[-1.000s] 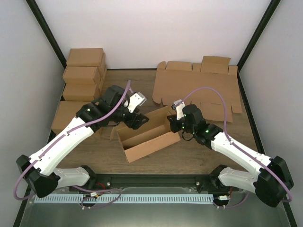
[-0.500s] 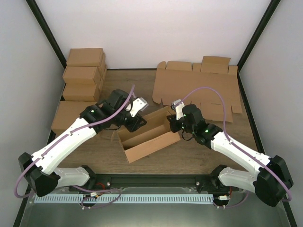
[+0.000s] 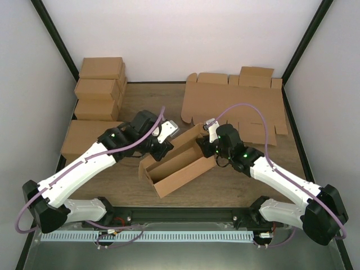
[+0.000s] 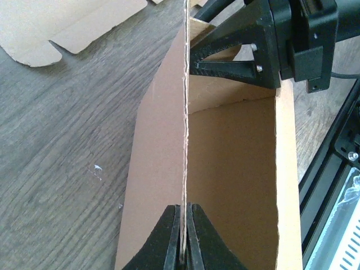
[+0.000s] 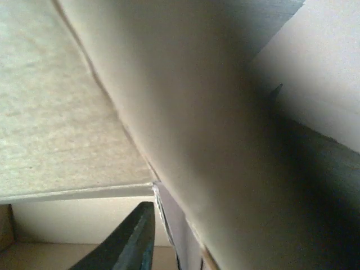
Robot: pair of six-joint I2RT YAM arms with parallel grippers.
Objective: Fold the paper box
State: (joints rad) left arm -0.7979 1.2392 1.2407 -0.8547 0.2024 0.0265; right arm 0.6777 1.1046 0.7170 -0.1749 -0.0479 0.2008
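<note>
**Position.** The box sits on the table, midway between the two arms. It is an open tray with its walls raised, and it lies at a slant to the table's edges.

**Left gripper.** The left gripper is pressed together on the top edge of one long wall of the box, near the wall's middle. The fingers pinch the cardboard between them. This hold probably keeps the wall upright and stops the box from sliding while its right end is worked.

**Right gripper.** The right gripper is at the far right corner of the box, against the end wall. Its wrist view is filled with cardboard and shows only one finger. The gripper is partly open. It probably serves to shape or steady that end.

**Surroundings.** Flat sheets lie behind the box to the right. Stacked cartons stand behind it to the left. The cartons are well apart from the box, but the sheets reach close to it.

**Markings.** No brand, label or writing is visible. All the cardboard is plain brown.
</note>
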